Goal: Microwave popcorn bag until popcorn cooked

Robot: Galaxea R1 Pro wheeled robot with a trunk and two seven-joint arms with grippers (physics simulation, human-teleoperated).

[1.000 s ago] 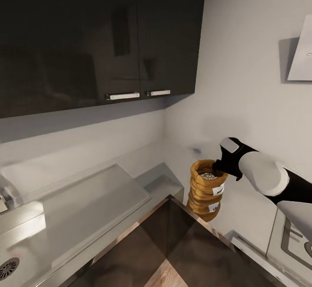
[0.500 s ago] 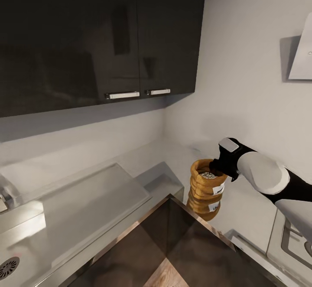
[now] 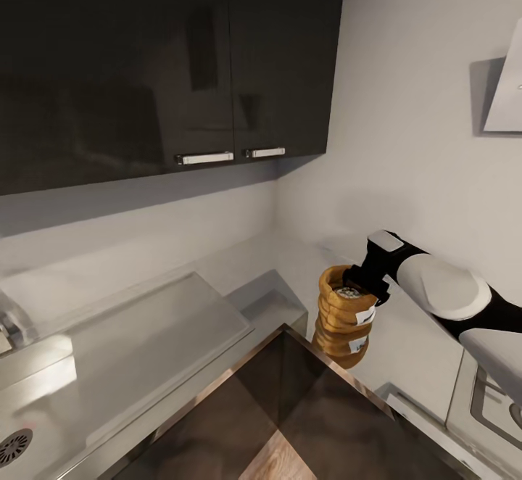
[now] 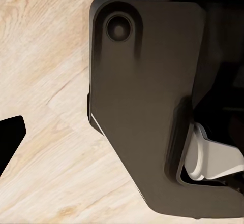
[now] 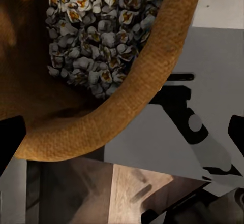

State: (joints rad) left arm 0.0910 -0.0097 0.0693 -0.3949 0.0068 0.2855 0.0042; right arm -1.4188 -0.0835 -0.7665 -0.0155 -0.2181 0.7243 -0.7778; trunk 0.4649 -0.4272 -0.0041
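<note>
The tan-brown popcorn bag (image 3: 342, 320) stands upright on the grey countertop (image 3: 290, 259), at the corner next to the wall. Pale popcorn (image 3: 346, 293) fills its mouth. My right gripper (image 3: 357, 281) is over the near-right side of the bag's rolled rim. In the right wrist view the right gripper (image 5: 122, 137) is open, its dark fingertips (image 5: 10, 137) at both edges of the picture. The bag's rim (image 5: 137, 97) and the popcorn (image 5: 96, 31) lie between them. My left gripper (image 4: 122, 142) hangs low over the wood floor beside my dark base, and looks open.
Dark wall cabinets (image 3: 167, 67) hang above the counter. A steel draining board (image 3: 145, 335) and a sink drain (image 3: 14, 447) lie to the left. A gas hob (image 3: 489, 400) sits at the lower right, under a range hood (image 3: 504, 96). Dark cabinet fronts (image 3: 304, 407) meet below the corner.
My right gripper has moved left and slightly down, from beside the bag onto its rim. The bag has stayed in place.
</note>
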